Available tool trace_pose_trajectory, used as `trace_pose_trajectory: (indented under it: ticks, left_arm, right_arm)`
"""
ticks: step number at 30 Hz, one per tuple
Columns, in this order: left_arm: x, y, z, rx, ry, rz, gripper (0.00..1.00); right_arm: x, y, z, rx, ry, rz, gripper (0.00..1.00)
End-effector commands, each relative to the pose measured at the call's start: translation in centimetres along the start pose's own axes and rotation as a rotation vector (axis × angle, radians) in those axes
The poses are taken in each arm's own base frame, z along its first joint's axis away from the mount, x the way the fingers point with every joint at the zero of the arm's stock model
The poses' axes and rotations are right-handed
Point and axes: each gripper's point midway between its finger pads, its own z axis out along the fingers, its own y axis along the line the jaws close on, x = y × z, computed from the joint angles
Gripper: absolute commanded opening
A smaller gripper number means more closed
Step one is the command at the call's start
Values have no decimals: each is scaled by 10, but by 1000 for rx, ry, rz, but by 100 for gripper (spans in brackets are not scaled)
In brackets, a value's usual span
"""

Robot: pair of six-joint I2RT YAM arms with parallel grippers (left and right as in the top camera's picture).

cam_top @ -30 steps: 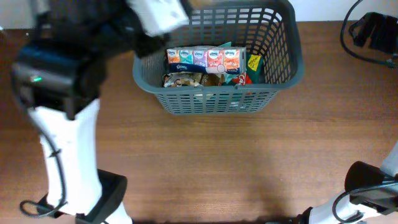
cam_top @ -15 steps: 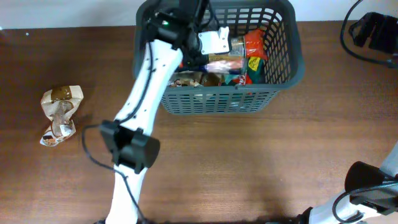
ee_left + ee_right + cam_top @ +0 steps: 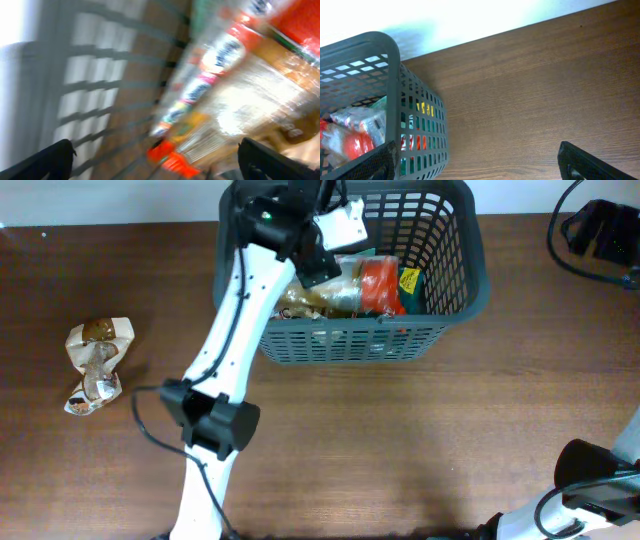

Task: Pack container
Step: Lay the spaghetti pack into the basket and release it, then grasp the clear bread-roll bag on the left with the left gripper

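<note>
Brown wooden table [image 3: 400,440] all across, with a bright white wall [image 3: 470,20] past its far edge. Black cables [image 3: 600,235] in the far right corner. A crumpled packet [image 3: 95,365] lying alone at the left, well apart from everything else.

Dark grey container [image 3: 465,280] at the far middle of the table, holding snack packets [image 3: 375,285] in red, orange and clear wrap. White left arm [image 3: 235,320] stretched over its near left corner, hiding part of the inside.

Left claw [image 3: 160,167] over the container's left part, close above the packets, fingers spread wide, pinching nothing. All blurry from that wrist.

Right claw [image 3: 480,167] spread wide too, off to one side of the container, above bare wood.
</note>
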Motion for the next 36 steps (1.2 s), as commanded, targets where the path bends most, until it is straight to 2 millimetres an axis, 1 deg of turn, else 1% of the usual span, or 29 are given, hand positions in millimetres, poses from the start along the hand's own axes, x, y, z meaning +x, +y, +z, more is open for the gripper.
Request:
trace_pose_trajectory:
  ticks: [1,3,5,6,7,8,9,10,12,13,14,15,17,20,21,22,23,25,27,28,30,31,33,36]
  left_arm:
    - [-3,54,-127,-231,-144,-164,99]
    - [10,67,-164,-288,-168,-228,100]
    - [37,79,-199,-353,-147,-303,95]
    - [57,84,-214,-384,-119,-346,93]
    - [93,89,-233,-415,-58,-421,91]
    - [115,93,-243,-435,-32,-483,84]
    - [132,99,-252,-462,-24,-552,82]
    - [150,106,-259,-487,-13,-619,83]
    - [180,113,-268,-510,18,-681,82]
    - [198,115,-270,-513,35,-714,82]
    - [208,116,-268,-508,47,-734,83]
    - [236,113,-259,-478,96,-784,83]
    - [272,103,-242,-438,188,-841,83]
    - [327,79,-203,-345,336,-939,83]
    - [358,58,-170,-261,405,-1020,85]
    - [370,45,-153,-207,423,-1051,87]
    - [380,30,-135,-146,438,-1080,92]
    - [404,-2,-105,-50,487,-1141,92]
    - [418,-26,-80,19,498,-1180,91]
    - [422,-34,-69,46,493,-1193,90]
    - [428,-52,-51,90,507,-1207,89]
    - [433,-60,-44,105,528,-1208,83]
    - [443,-71,-33,115,577,-1226,82]
    - [466,-80,-22,78,688,-1288,82]
  right_arm:
    - [1,1,2,-12,5,5,99]
    - [1,1,2,-12,5,5,99]
    - [1,1,2,-12,5,5,99]
    - [1,1,2,-12,5,5,99]
    - [1,1,2,-12,5,5,99]
    - [1,1,2,-12,5,5,99]
    - [1,1,2,-12,5,5,99]
    - [1,1,2,-12,5,5,99]
    - [1,1,2,-12,5,5,99]
    - [1,1,2,-12,5,5,99]
    - [1,1,2,-12,5,5,99]
    - [1,1,2,-12,5,5,99]
    - [1,1,2,-12,5,5,99]
    - [1,1,2,-12,5,5,99]
    - [1,1,2,-12,5,5,99]
    - [1,1,2,-12,5,5,99]
    - [1,1,2,-12,5,5,99]
    - [1,1,2,-12,5,5,99]
    - [1,1,2,-11,5,5,99]
    - [1,1,2,-12,5,5,99]
    - [1,1,2,-12,5,5,99]
    - [1,1,2,-12,5,5,99]
    - [1,1,2,-12,5,5,99]
    - [1,1,2,-12,5,5,99]
